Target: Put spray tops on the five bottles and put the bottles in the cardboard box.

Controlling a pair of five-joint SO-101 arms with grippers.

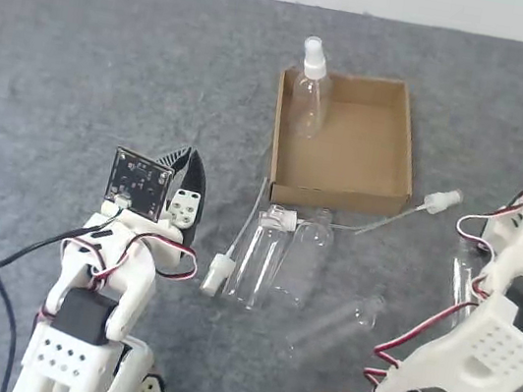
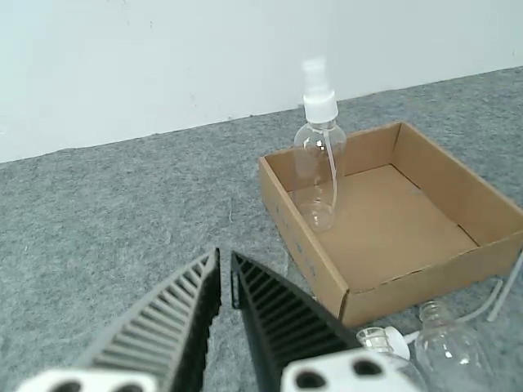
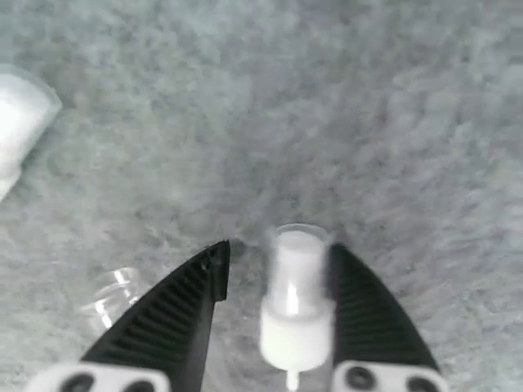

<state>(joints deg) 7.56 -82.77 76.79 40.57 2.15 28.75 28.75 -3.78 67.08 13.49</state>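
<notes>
1. Table cover (image 1: 84, 59): grey, fuzzy and flat, with wide open room on the left and along the far edge.
2. Right arm (image 1: 487, 341): white plastic with red and black wires, at the table's right edge. The right gripper (image 3: 278, 247) has its black ribbed jaws apart. A white spray top (image 3: 294, 302) sits between them, against one finger with a gap to the other. A clear bottle mouth (image 3: 114, 296) lies on the cover just beside the jaws.
3. Left arm (image 1: 101, 300): near left. The left gripper (image 2: 225, 260) is closed to a thin slit and holds nothing. It is well apart from the box ahead.
4. Cardboard box (image 1: 384, 176): brown, square and shallow with an open top, at the far middle. Most of its floor is bare.
5. Capped bottle (image 1: 309, 99): clear plastic with a white sprayer, upright inside the box against its left wall.
6. Two clear bottles (image 1: 260, 256) (image 1: 303, 257): lying side by side just in front of the box's near wall.
7. Third bottle (image 1: 346, 321): lying nearer the right arm, apart from the pair.
8. Loose spray top (image 1: 217, 274): touching the pair's left side, with its thin tube pointing toward the box.
9. Second loose top (image 1: 443, 200): just off the box's near right corner, with its tube trailing toward the bottles.
</notes>
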